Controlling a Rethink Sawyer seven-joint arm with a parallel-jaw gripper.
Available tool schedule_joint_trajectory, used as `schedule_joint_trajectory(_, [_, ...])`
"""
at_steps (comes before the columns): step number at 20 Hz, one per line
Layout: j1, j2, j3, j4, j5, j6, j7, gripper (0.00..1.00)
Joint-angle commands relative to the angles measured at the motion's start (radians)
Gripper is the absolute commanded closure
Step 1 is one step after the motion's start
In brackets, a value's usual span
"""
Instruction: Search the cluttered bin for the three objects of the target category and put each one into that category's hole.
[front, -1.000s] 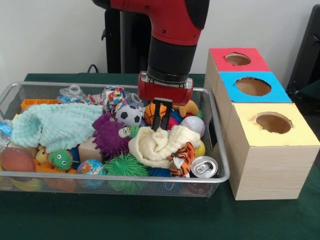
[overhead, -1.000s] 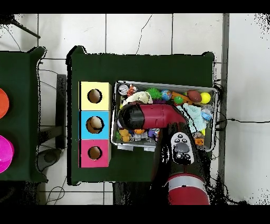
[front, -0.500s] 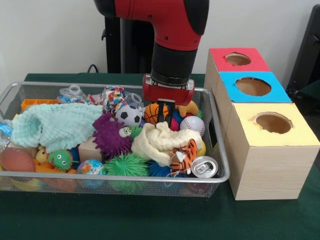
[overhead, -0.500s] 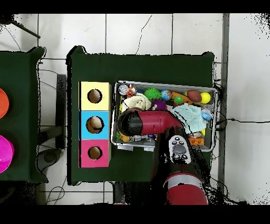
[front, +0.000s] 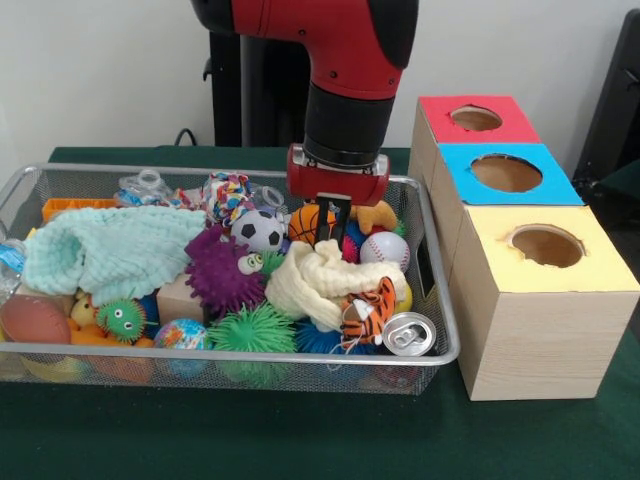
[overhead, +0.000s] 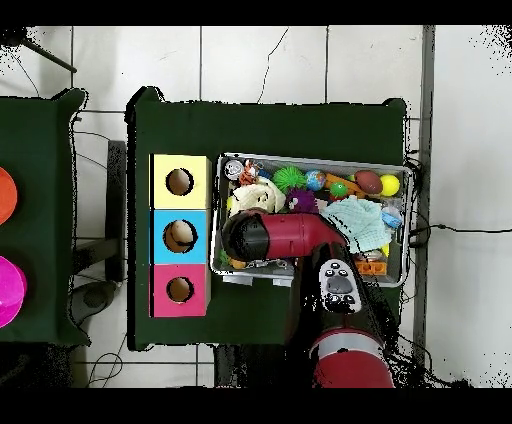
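Observation:
The wire bin (front: 230, 352) is packed with toys. My gripper (front: 333, 238) hangs over its right half, between the basketball (front: 303, 226) and the baseball (front: 386, 250), shut, just behind the top fold of the cream cloth (front: 318, 282), which rises in a peak beneath it. Under the cloth's lower edge a tiger toy (front: 366, 310) lies partly covered. A soccer ball (front: 258, 230) sits just left of the gripper. Overhead, the red arm (overhead: 285, 235) hides the gripper; the cream cloth (overhead: 258, 196) shows beside it.
Three boxes stand right of the bin, topped red (front: 477, 120), blue (front: 507, 172) and yellow (front: 545, 245), each with a round hole. Also in the bin: mint cloth (front: 110, 250), purple spiky toy (front: 215, 270), green spiky ball (front: 250, 330), a can (front: 408, 332).
The gripper has sunk slightly and shifted back and right. The cream cloth got bunched up into a peak under it, uncovering more of the tiger toy and the baseball.

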Motion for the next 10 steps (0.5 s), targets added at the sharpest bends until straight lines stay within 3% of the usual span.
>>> schedule_joint_trajectory(1, [-0.006, -0.027, 0.107, -0.022, 0.024, 0.152, -0.006, 1.0])
schedule_joint_trajectory(4, [0.0, -0.092, 0.114, 0.013, 0.069, 0.215, 0.022, 1.0])
schedule_joint_trajectory(10, [0.035, -0.146, 0.09, 0.016, 0.102, 0.273, 0.066, 1.0])
